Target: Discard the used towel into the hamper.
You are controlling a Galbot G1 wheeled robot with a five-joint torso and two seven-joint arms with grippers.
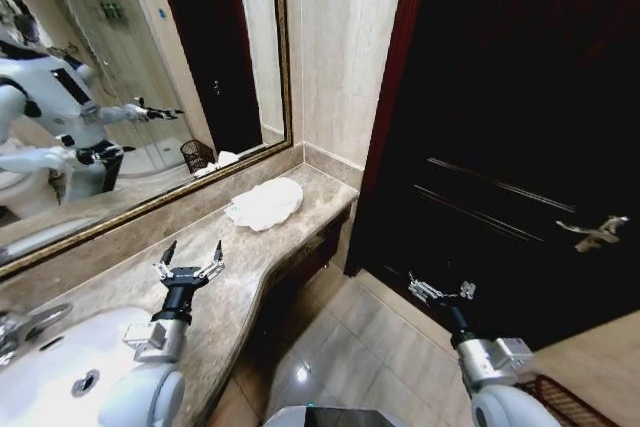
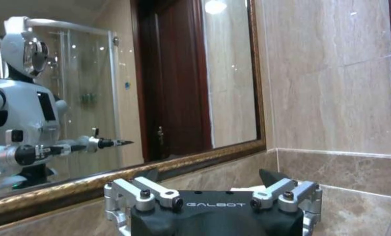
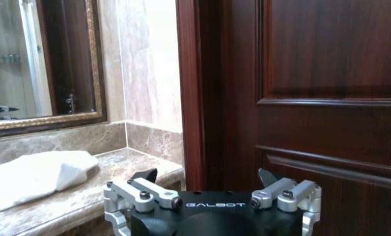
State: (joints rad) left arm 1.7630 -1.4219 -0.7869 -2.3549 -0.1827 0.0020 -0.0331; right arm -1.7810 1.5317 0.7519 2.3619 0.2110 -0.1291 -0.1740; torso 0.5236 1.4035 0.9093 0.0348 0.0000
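Nothing is done yet: the used towel (image 1: pixel 265 203) lies crumpled and white on the far end of the marble counter (image 1: pixel 230 292), close under the mirror, with neither gripper touching it, so the pickup, the carry and the drop all look to be ahead

On the left, the white sink basin (image 1: pixel 60 372) sits sunk in the counter with a chrome tap (image 1: pixel 20 329) beside it. The left gripper (image 1: pixel 188 259) hovers over the bare stone between basin and towel, fingers spread wide and holding nothing, pointed toward the towel but well short of it

Above runs the gold-framed mirror (image 1: pixel 120 77), throwing back the robot's own white body. Its reflection also shows a small dark woven basket, probably the hamper, though where that stands in the room I cannot tell. At the lower right corner of the head view a patch of reddish-brown weave (image 1: pixel 560 402) shows at floor level, and that may be the hamper too

Further right, pale stone wall, then the dark wooden door (image 1: pixel 500 127) with its metal lever handle (image 1: pixel 598 231). The right gripper (image 1: pixel 440 292) hangs off the counter over the tiled floor (image 1: pixel 370 347) before the door, fingers parted and empty
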